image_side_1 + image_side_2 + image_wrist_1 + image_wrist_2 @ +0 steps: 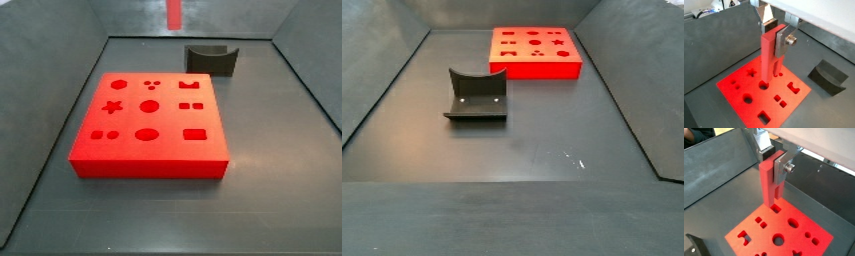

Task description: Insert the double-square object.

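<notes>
My gripper (775, 39) is shut on the double-square object (769, 57), a long thin red peg of two parallel bars that hangs upright from the silver fingers (785, 42). It also shows in a wrist view (771, 183) with the gripper (775, 164). The peg's lower end hangs in the air above the big flat red block (751, 95) with shaped holes, apart from it. In a side view only the peg's lower end (174, 12) shows at the top edge, high above the block (147, 125). The gripper is out of both side views.
A dark grey curved holder (210, 60) stands behind the block, also in a side view (476, 95) and a wrist view (827, 76). The red block also shows in other views (784, 230) (533, 52). Grey walls (54, 90) enclose the floor.
</notes>
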You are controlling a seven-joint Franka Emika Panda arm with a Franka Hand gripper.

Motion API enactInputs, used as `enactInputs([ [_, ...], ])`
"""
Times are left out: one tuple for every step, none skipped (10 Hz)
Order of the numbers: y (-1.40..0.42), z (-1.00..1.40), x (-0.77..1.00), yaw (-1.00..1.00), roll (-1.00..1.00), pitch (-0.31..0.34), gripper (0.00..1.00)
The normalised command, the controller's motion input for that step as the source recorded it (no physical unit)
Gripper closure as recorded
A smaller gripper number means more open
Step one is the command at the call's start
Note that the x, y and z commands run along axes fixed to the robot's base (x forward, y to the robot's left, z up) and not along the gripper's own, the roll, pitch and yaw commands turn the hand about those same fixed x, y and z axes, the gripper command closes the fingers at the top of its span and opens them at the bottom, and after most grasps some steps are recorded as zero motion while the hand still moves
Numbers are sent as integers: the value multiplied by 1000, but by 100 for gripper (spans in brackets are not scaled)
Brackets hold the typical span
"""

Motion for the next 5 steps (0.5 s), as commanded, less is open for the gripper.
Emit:
enactInputs([
  [197,-229,40,-354,96,0,100],
  [254,-434,17,-571,96,0,100],
  [257,-511,0,-591,47,-23,100],
  [177,-517,0,-557,10,0,100],
  [146,-431,71,-791,0,20,100],
])
